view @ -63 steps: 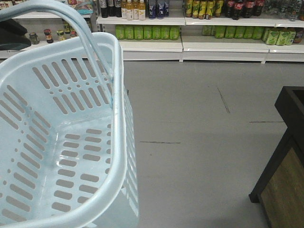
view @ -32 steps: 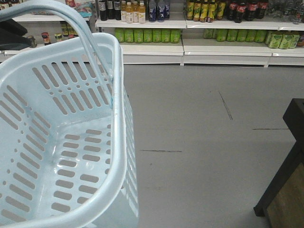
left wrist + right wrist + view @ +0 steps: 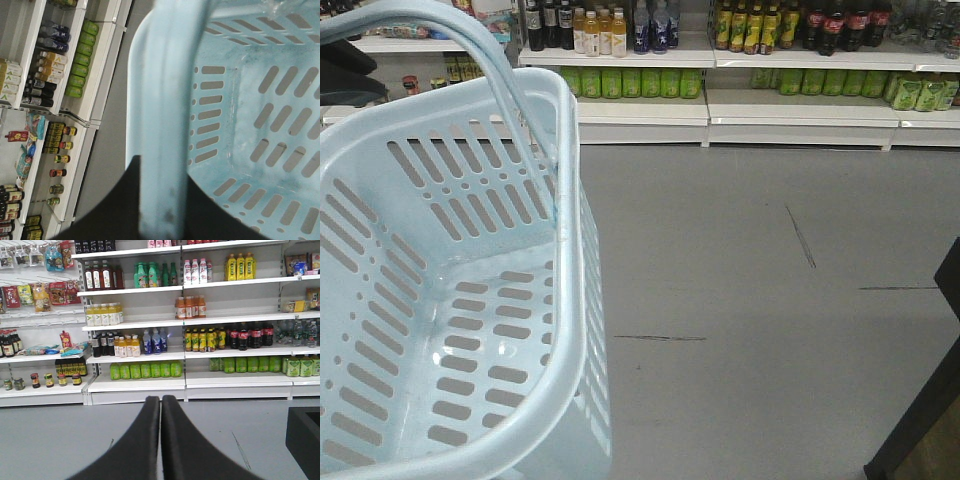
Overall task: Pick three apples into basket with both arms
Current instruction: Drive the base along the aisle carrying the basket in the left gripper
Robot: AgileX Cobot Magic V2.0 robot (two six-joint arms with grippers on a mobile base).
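Observation:
The pale blue basket (image 3: 572, 250) fills the left of the front view, hanging above the grey floor, and nothing lies inside it. Its hoop handle (image 3: 480, 45) arches up to the top left. In the left wrist view the handle (image 3: 167, 90) runs between the black fingers of my left gripper (image 3: 161, 169), which is shut on it, with the slotted basket wall (image 3: 240, 125) below. My right gripper (image 3: 160, 400) points at the shelves, fingers pressed together and holding nothing. No apples are in view.
White shop shelves (image 3: 750, 100) with drink bottles line the far wall. A dark wooden stand (image 3: 930, 410) cuts into the front view's lower right corner, and its corner (image 3: 304, 435) also shows in the right wrist view. Grey floor (image 3: 740, 300) lies between.
The dark stand has slid rightward, almost out of the front view, and the shelves have shifted slightly right and down. The basket keeps its place in the picture.

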